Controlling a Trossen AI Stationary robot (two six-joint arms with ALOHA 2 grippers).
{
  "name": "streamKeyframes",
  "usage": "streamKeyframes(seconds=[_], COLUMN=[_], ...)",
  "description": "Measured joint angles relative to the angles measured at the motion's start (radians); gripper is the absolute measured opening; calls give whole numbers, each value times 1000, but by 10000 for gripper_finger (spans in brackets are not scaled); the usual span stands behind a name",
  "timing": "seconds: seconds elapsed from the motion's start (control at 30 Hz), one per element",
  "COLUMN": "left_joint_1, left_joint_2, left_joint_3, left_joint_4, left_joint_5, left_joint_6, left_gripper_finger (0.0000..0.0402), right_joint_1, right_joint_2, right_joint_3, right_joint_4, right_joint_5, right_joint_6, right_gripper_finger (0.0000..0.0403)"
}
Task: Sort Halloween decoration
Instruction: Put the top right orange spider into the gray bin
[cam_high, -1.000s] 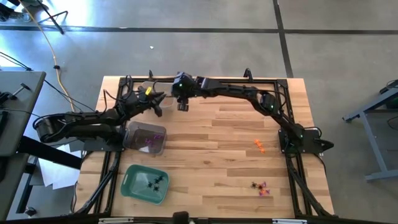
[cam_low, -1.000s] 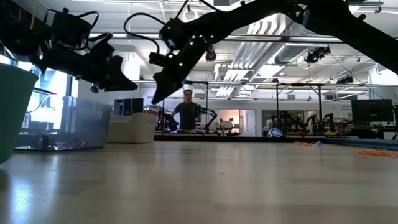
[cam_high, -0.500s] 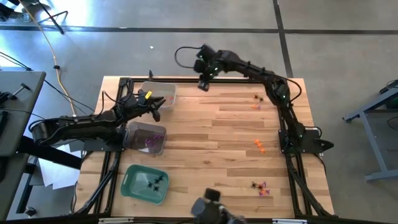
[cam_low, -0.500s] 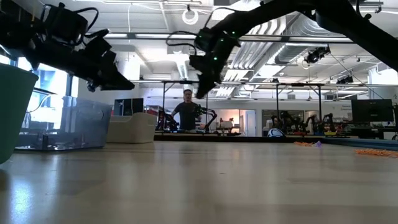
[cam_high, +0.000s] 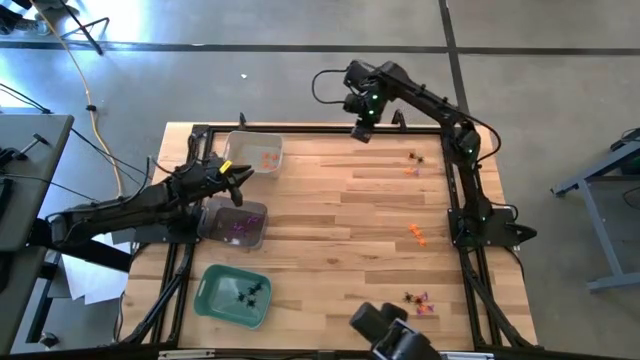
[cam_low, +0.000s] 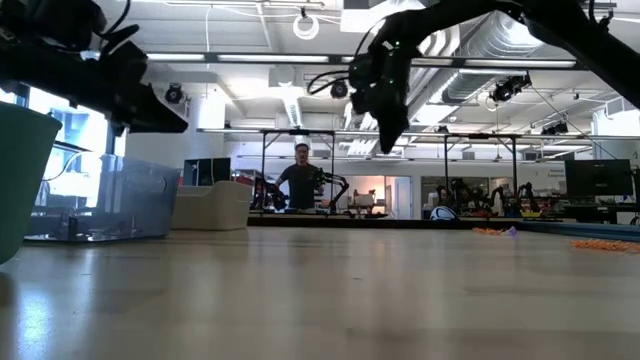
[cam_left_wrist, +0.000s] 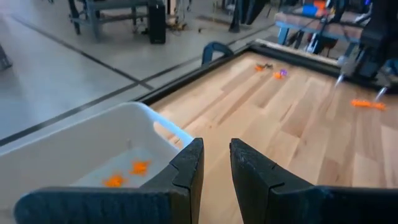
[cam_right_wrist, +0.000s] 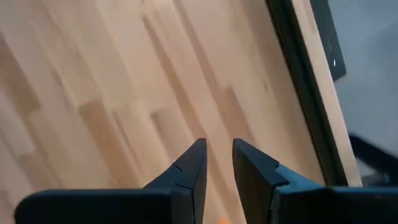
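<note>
Hovering with narrowly parted fingers, the right tool (cam_high: 364, 133) hangs over the table's (cam_high: 350, 240) far edge, pinching nothing.

My work surface: wooden table (cam_high: 340, 260). On it I count a clear tray (cam_high: 256, 154) upper left, a second clear tray (cam_high: 236, 222) below it, a green tray (cam_high: 232, 295) lower left, and scattered Halloween trinkets (cam_high: 417, 235) at right.
</note>
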Motion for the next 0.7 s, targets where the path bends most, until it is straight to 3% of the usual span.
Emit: streamKeyframes(seconds=[0.13, 0.23, 0.57, 0.7], left_joint_1=[-15, -22, -24, -24], left_joint_2=[-117, -184, -281, -286], left_joint_3=[0, 0, 0, 0], left_joint_4=[-69, -109, -154, -142], left_joint_5=[-42, -61, -63, -63], left_joint_6=[-9, -15, -16, -32], left_gripper_finger=[64, 64, 64, 64], right_joint_1=[-30, -57, -104, -87], right_joint_2=[-77, -184, -706, -842], right_joint_3=[-13, -110, -923, -1168], right_joint_4=[-32, 1, 599, 806], right_joint_5=[1, 0, 8, 53], right_joint_6=[4, -7, 174, 260], right_gripper_finger=[73, 73, 73, 73])
